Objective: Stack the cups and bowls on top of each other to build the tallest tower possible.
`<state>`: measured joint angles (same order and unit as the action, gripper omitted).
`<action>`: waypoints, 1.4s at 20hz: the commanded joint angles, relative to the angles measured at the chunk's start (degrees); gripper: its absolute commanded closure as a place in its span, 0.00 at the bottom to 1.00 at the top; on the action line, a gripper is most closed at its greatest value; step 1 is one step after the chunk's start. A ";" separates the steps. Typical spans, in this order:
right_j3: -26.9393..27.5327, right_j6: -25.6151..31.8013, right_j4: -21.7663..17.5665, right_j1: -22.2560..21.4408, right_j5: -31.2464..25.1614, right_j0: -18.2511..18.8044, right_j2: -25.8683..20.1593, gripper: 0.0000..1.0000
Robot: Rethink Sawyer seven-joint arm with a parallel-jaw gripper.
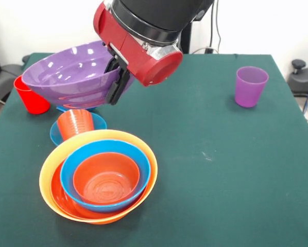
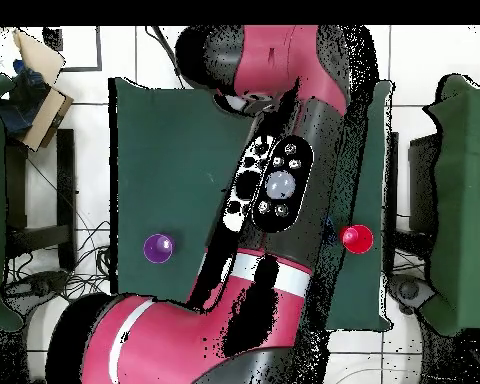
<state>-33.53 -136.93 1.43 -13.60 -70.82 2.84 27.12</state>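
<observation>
Fingers (image 1: 116, 77) clamp the purple bowl's (image 1: 71, 74) rim, bowl tilted, lifted off the desk (image 1: 221, 170); the tower (image 1: 98, 176) lies below, toward the near edge

1. The arm (image 1: 143, 31) comes down from the top edge, and its pincer (image 1: 117, 77) grips the right rim of the purple bowl (image 1: 71, 74), with a black finger (image 1: 113, 91) outside the wall.
2. The purple bowl is tilted and held above the table (image 1: 221, 170).
3. A red cup (image 1: 31, 96) stands upright at the far left, partly behind that bowl.
4. An orange-red cup (image 1: 74, 123) stands mouth-down in a small blue bowl (image 1: 98, 122).
5. In front sits the tower (image 1: 98, 176): a yellow-orange bowl (image 1: 48, 170) holding a red-orange one, a light blue bowl (image 1: 105, 152), and a small orange bowl (image 1: 106, 177) innermost.
6. A purple cup (image 1: 251, 86) stands upright, well apart at the far right.
</observation>
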 commanded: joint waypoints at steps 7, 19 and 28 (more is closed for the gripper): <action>5.05 20.08 -0.96 2.38 -8.42 2.15 -8.66 1.00; 15.37 18.63 0.40 12.73 -8.55 2.65 -8.50 1.00; 28.54 21.92 2.66 21.12 -17.07 6.58 -1.39 1.00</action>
<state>-12.68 -132.18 2.33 2.58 -76.65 5.87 25.98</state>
